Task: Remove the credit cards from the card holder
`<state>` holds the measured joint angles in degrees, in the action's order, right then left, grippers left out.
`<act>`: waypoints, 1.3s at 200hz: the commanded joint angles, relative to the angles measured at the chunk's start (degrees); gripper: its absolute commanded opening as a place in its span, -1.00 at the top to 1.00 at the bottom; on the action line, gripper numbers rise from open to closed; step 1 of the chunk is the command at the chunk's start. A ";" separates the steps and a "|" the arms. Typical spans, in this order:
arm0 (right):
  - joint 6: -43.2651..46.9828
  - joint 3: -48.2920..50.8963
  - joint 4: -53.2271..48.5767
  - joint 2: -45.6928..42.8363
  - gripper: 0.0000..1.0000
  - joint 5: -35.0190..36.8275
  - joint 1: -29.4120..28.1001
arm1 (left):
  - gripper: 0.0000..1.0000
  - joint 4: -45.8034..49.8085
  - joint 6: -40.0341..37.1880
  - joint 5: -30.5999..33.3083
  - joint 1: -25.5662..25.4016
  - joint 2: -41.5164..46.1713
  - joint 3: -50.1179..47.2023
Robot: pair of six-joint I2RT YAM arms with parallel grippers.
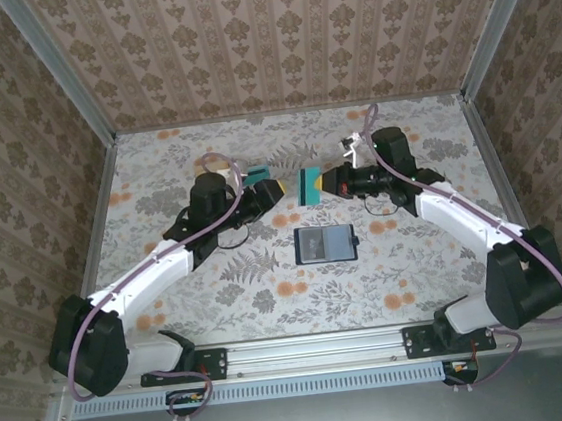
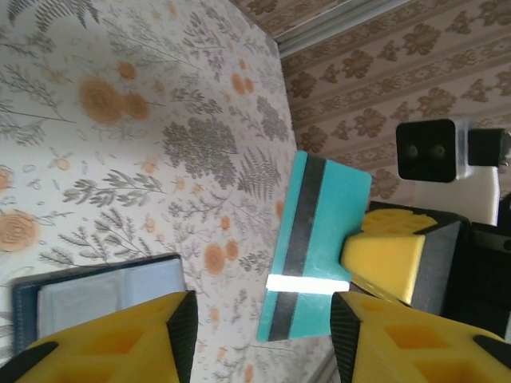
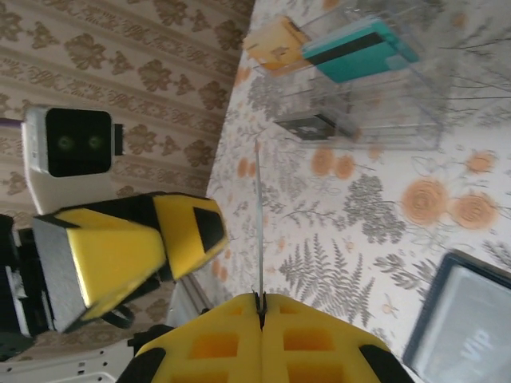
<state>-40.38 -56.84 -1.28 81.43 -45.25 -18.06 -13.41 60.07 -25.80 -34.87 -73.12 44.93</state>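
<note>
The teal card (image 1: pixel 308 187), with a black stripe down its back, is hanging in the air above the table (image 1: pixel 419 276). It is standing on edge at 12 o'clock from the card holder (image 1: pixel 325 243).

The card holder is lying open and flat near the middle of the table, with its greyish inner pockets facing up. It is lying well apart from both grippers.

The right gripper (image 1: pixel 319 184) is reaching in from 3 o'clock of the card and pinching it. In the right wrist view its yellow fingers (image 3: pixel 207 343) are pressing together, and the card is showing as a thin edge-on line rising from between them.

The left gripper (image 1: pixel 275 191) is facing it from 9 o'clock, near the card's free end. Its jaws are standing apart (in the left wrist view the two yellow fingers (image 2: pixel 120 343) are framing the card's lower end with a gap on the left side only). I cannot see them touching the card.

At about 10 o'clock from the held card, behind the left gripper, the clear tray (image 3: pixel 383 120) is sitting on the table. In the right wrist view it is holding a second teal card (image 3: pixel 351 49) and a tan card (image 3: pixel 275 44) side by side. A dark card (image 3: pixel 307 126) is lying apart from those two.
</note>
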 commanded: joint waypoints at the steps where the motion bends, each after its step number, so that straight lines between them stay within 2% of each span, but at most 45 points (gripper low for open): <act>1: -1.86 -2.83 4.95 2.57 1.00 -4.61 -1.42 | 0.03 -6.63 2.76 -3.33 0.16 1.49 -1.82; 56: -1.98 -4.34 6.39 5.12 1.00 -6.82 -4.01 | 0.09 -8.58 3.56 -4.52 0.66 1.67 -2.40; 98: -2.42 -4.26 7.46 5.84 1.00 -7.84 -4.54 | 0.22 -9.56 3.81 -5.48 1.20 1.73 -2.52; 124: -2.71 -4.16 7.84 6.29 1.00 -8.07 -4.66 | 0.37 -11.11 4.00 -6.31 1.30 1.76 -2.74; 175: -3.04 -4.60 8.31 7.33 0.98 -8.55 -5.05 | 0.91 -13.20 4.14 -7.58 1.21 1.92 -2.92; 180: -3.04 -4.60 8.33 7.45 0.94 -8.53 -5.09 | 1.00 -13.07 3.99 -7.58 1.21 2.06 -2.91; 185: -2.99 -4.60 8.29 7.49 0.87 -8.45 -5.09 | 1.00 -12.97 3.90 -7.50 1.21 2.18 -3.06; 214: -0.61 -4.86 4.22 6.68 -0.23 -5.38 -4.93 | 1.00 -8.06 0.84 -7.50 1.71 3.61 -2.04; 228: 0.98 -4.56 2.09 5.59 -0.56 -3.28 -4.73 | 1.00 -1.90 -2.74 -7.52 2.42 4.83 -0.36; 237: 1.62 -4.29 1.26 4.92 -0.97 -2.21 -4.55 | 1.00 3.33 -6.02 -7.34 3.11 5.79 1.20; 260: 2.81 -3.79 -0.74 3.21 -1.00 0.47 -3.93 | 1.00 20.34 -18.40 -4.09 4.34 7.57 7.00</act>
<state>-40.32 -60.01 1.65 87.81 -48.62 -22.63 -10.52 56.21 -31.77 -31.90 -68.49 45.28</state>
